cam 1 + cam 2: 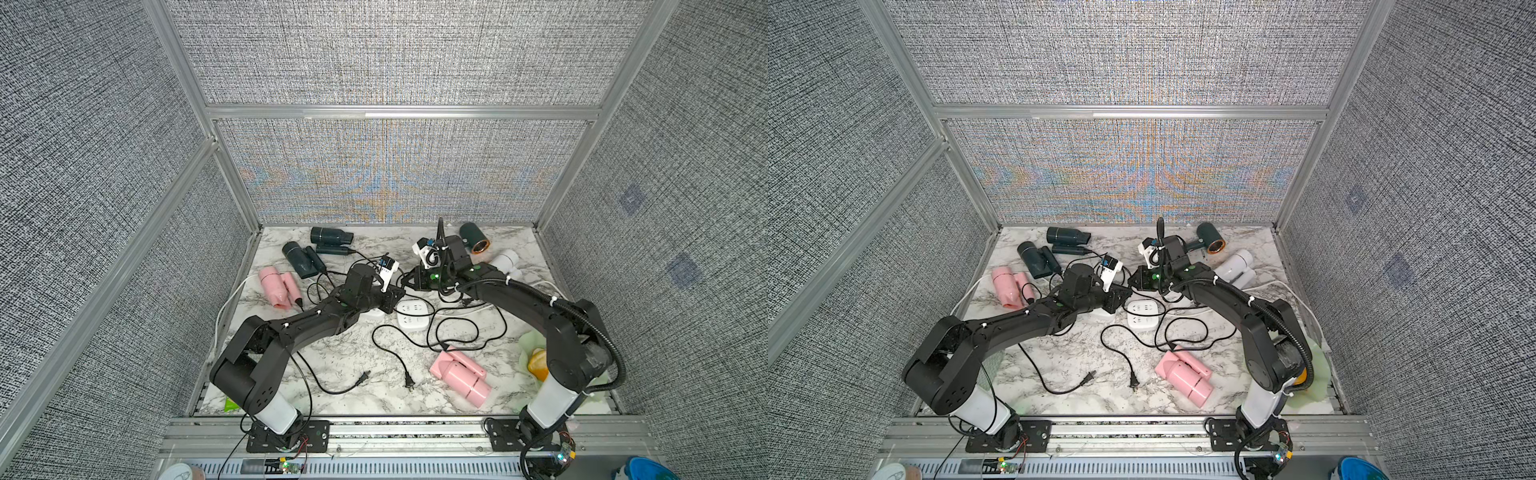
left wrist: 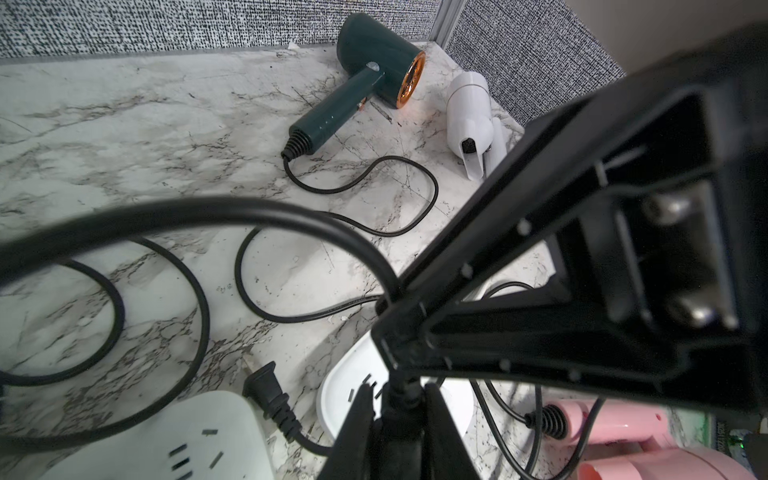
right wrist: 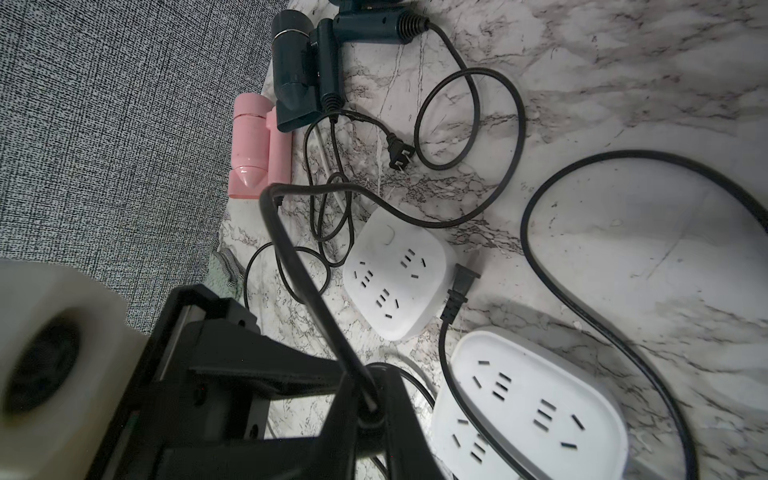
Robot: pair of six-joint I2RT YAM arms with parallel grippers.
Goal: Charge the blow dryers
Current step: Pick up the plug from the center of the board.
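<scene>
Both grippers meet over the middle of the marble table. My left gripper (image 2: 397, 409) (image 1: 395, 293) is shut on a black plug end of a cord, above a white socket block (image 2: 345, 386). My right gripper (image 3: 370, 409) (image 1: 409, 279) is shut on the same black cord (image 3: 299, 274) from the opposite side. The blow dryers lie around: two dark teal ones (image 1: 330, 236) (image 1: 299, 259) and a pink one (image 1: 276, 286) at the back left, a copper-ringed one (image 1: 476, 239) and a white one (image 1: 505, 262) at the back right, and a pink one (image 1: 459, 376) at the front right.
Two white socket blocks (image 3: 399, 278) (image 3: 536, 415) sit side by side under the grippers, a loose plug (image 3: 459, 286) between them. Black cords loop across the table, with free plugs (image 1: 365, 377) (image 1: 409, 384) near the front. A green plate with fruit (image 1: 536, 361) stands front right.
</scene>
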